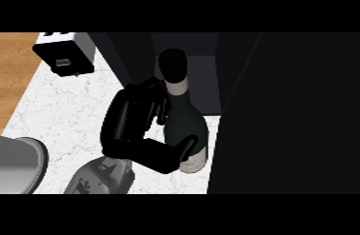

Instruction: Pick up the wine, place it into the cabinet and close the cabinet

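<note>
Black cabinet (281, 110) is filling everything to the right of my hand and beyond it, its dark opening lying just past my fingertips. White marble counter (63, 110) is spreading out to the left of my hand and under my forearm. A black box-like appliance (65, 55) is sitting well off to the far left of my hand, and a grey rounded shape (17, 165) is showing low at the left, near my wrist; I cannot tell what it is.

The wine (184, 120) is standing upright against the right side of my hand, neck pointing up, base nearest my thumb.

What I am judging as the risk: the bottle is tall and its neck is already close to the cabinet's edges, so a tilted push could be knocking the neck against the frame or a shelf. The glass is smooth too, so it could be sliding through my grasp if I am tipping it too steeply.

My left hand (137, 127) is curling around the bottle, fingers wrapping the upper body from the left and the thumb hooking under the lower part. My right hand is not showing anywhere.
</note>
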Controlling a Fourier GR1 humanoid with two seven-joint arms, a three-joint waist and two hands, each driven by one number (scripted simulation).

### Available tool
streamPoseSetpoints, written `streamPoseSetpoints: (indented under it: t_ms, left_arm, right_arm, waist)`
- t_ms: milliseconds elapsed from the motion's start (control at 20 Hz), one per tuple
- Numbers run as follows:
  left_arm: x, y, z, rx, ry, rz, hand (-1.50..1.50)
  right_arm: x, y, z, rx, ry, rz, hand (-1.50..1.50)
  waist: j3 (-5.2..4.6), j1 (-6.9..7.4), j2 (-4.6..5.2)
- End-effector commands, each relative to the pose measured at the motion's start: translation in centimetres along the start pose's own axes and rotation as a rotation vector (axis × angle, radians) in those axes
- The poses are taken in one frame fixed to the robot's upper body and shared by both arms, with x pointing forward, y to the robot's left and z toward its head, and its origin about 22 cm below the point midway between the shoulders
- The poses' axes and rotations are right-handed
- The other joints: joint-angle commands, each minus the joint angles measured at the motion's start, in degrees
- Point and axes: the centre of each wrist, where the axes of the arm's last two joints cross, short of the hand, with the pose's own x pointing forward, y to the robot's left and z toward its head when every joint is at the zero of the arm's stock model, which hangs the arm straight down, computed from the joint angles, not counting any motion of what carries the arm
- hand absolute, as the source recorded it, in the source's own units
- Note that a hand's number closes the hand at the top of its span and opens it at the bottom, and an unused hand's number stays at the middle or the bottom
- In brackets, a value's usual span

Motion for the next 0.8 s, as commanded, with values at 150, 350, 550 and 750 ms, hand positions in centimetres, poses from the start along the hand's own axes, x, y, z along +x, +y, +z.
streamPoseSetpoints:
  t_ms: [150, 350, 550, 750]
  left_arm:
    - [1.3, -2.4, -1.2, 0.039, 0.003, -0.027, 1.50]
    - [-0.7, -3.1, -3.9, 0.059, 0.000, -0.046, 1.50]
    - [-0.3, -4.0, -4.9, 0.059, -0.007, -0.082, 1.50]
    - [-2.7, -3.0, -4.8, 0.088, -0.036, -0.116, 1.50]
  right_arm:
    - [2.2, -0.6, 2.7, 0.008, -0.055, -0.006, -1.50]
    - [1.3, -0.9, 1.7, 0.019, -0.044, -0.010, -1.50]
    - [1.6, -0.4, 2.4, 0.017, -0.045, 0.003, -1.50]
    - [1.0, -1.1, 3.1, 0.030, -0.027, -0.001, -1.50]
  waist:
    - [0.00, 0.13, -0.08]
    - [0.00, -0.18, 0.09]
    - [0.01, -0.16, 0.03]
    - [0.02, -0.39, 0.10]
